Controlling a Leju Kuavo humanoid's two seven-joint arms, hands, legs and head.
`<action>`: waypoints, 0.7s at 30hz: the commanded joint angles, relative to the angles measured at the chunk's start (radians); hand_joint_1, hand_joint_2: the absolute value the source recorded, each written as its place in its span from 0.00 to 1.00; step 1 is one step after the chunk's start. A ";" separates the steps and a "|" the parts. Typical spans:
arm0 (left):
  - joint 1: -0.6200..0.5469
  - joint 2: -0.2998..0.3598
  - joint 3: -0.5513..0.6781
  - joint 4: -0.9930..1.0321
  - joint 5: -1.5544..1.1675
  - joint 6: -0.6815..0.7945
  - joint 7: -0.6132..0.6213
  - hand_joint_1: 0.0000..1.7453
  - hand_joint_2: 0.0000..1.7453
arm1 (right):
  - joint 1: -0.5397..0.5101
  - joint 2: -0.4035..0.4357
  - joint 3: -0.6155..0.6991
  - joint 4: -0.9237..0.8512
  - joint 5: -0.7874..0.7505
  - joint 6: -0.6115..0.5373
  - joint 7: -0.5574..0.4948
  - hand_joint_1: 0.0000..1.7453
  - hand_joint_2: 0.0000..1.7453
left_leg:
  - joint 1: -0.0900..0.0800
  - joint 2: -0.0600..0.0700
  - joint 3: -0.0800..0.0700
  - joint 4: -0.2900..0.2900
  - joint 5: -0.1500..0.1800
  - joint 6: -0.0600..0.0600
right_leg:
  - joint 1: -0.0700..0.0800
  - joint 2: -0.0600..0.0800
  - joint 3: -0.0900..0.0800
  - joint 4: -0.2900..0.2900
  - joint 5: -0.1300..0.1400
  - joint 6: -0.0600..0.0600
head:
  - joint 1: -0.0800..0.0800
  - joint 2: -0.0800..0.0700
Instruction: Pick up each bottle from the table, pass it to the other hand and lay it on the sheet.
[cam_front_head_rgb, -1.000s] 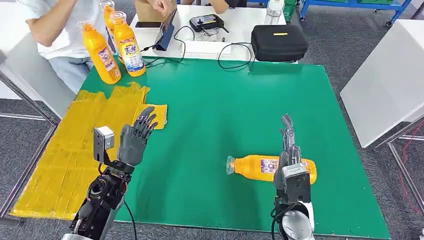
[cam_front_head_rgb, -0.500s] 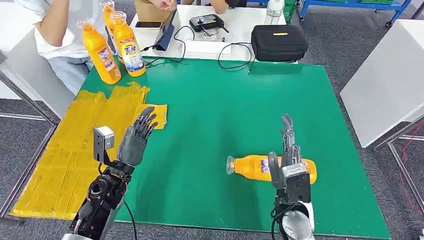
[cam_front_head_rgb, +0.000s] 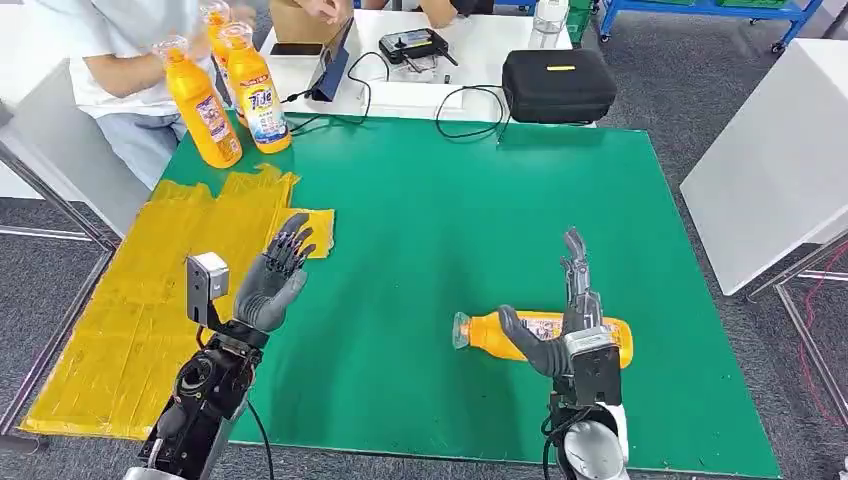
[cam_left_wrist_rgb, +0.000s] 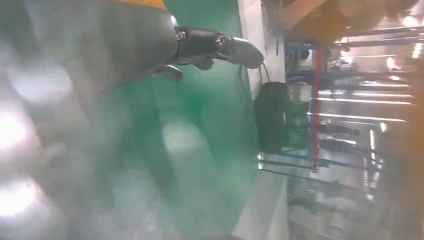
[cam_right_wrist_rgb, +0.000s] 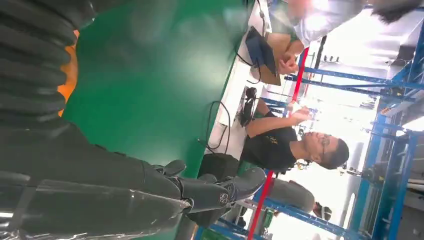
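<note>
- You are at the first step: picking up the bottle (cam_front_head_rgb: 545, 337) that lies on its side on the green table (cam_front_head_rgb: 450, 210), near the robot's right edge.
- Your right hand (cam_front_head_rgb: 560, 325) is over the bottle. Its thumb is spread wide and its fingers point straight out. It holds nothing yet.
- Your left hand (cam_front_head_rgb: 272, 275) is up over the table with fingers apart, holding nothing, next to the yellow sheet (cam_front_head_rgb: 150, 300).
- Next, I think you need to lower the right hand and close the fingers round the bottle's middle.
- Three more bottles (cam_front_head_rgb: 228, 95) stand at the far corner.
</note>
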 joint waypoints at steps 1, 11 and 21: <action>-0.037 -0.001 -0.017 0.064 -0.002 0.002 0.001 0.00 1.00 | -0.026 0.005 0.001 0.050 -0.006 0.001 0.000 0.00 1.00 | 0.000 -0.001 0.005 -0.001 -0.002 0.000 | -0.001 0.003 0.005 -0.001 -0.002 -0.001 | 0.000 0.000; -0.037 -0.001 -0.017 0.064 -0.002 0.002 0.001 1.00 1.00 | -0.026 0.005 0.001 0.050 -0.006 0.001 0.000 0.97 1.00 | 0.000 -0.001 0.004 -0.001 -0.001 0.000 | -0.001 0.003 0.005 -0.001 -0.001 -0.001 | 0.000 0.000; -0.037 -0.001 -0.017 0.064 -0.002 0.002 0.001 1.00 1.00 | -0.026 0.005 0.001 0.050 -0.006 0.001 0.000 1.00 1.00 | 0.000 -0.001 0.005 -0.001 -0.001 0.000 | -0.001 0.003 0.005 -0.001 -0.002 -0.001 | 0.000 0.000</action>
